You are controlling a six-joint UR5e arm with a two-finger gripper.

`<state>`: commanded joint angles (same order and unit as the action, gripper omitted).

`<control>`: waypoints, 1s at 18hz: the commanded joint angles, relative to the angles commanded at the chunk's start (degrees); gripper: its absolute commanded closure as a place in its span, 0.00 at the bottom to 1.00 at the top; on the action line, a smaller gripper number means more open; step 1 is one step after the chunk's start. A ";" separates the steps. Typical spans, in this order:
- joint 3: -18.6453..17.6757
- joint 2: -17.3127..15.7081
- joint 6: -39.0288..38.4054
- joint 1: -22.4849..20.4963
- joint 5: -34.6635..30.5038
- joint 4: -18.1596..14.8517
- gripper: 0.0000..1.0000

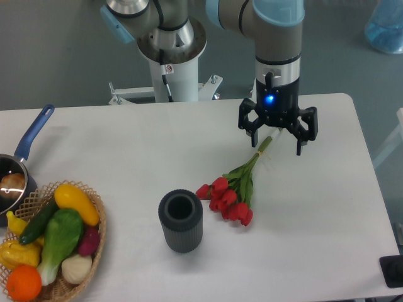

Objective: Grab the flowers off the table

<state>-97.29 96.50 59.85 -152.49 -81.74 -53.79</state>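
The flowers lie on the table, buds near and left beside the vase, stems running far and right. The gripper hangs over the stem ends, fingers spread wide and empty, one on each side of the stems.

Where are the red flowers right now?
The flowers lie on the white table, just right of the grey vase, their stems reaching up under the open gripper.
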 joint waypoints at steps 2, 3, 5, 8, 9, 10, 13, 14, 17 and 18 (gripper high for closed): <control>0.00 -0.09 0.61 0.09 -0.26 0.09 0.00; 0.00 0.00 0.79 0.09 -0.26 0.17 0.00; -0.09 -0.17 3.41 0.26 -0.44 0.18 0.00; -2.01 -0.53 4.22 0.27 0.09 1.05 0.00; -2.28 -0.44 4.22 0.09 0.17 1.49 0.00; -2.81 -0.35 4.22 0.00 0.61 2.36 0.00; -5.18 -0.26 4.04 0.00 0.70 3.69 0.00; -6.23 -0.44 4.13 0.00 0.18 3.43 0.00; -8.88 -0.09 5.18 -0.44 -1.49 3.08 0.00; -9.40 0.09 6.58 -0.61 -1.93 1.86 0.00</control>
<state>-106.69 96.59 66.43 -153.10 -83.67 -51.93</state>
